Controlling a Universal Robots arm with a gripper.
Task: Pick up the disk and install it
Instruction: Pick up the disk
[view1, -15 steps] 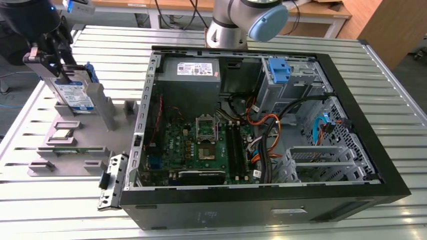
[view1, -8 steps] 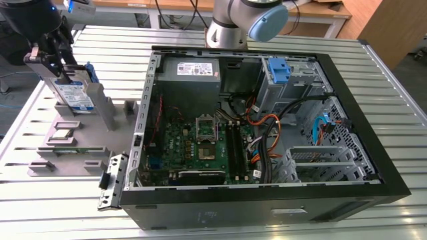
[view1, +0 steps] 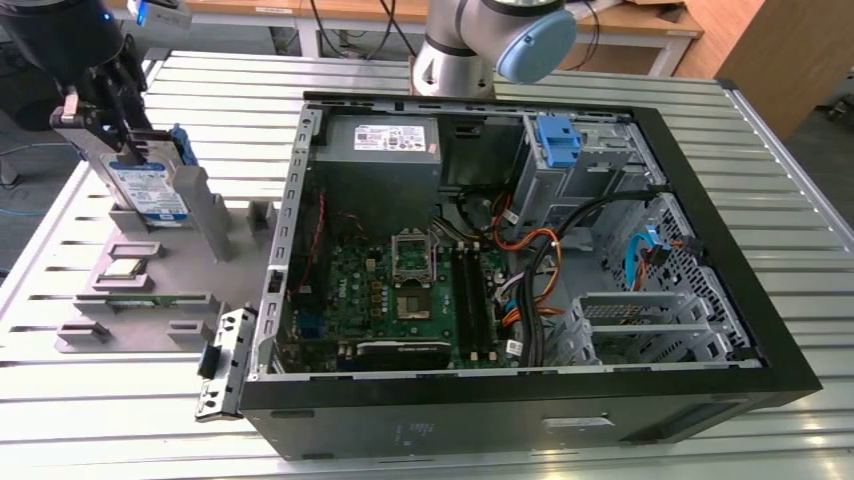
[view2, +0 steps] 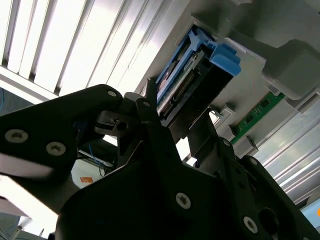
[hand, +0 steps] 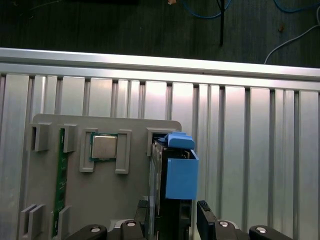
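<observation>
Open room over the slatted table (view1: 747, 150) on the exterior view's right of the computer case (view1: 534, 420); behind the case, taken up by the arm's base (view1: 454, 70). Open from above into the case, yet crowded within: barred before the drive cage (view1: 601, 150) by looping black and orange cables (view1: 541, 250), narrowed at the cage's mouth by the blue bracket (view1: 554, 140), walled beside it by the grey power supply (view1: 380, 140). Clearer over the motherboard (view1: 400, 290). On the exterior view's left, close quarters at the grey holder (view1: 200, 215): hemmed around the disk (view1: 144, 185) by upright slot walls, with the gripper (hand: 172, 217) closing on it from above. Bare table just past the holder's edge in the first wrist view.
</observation>
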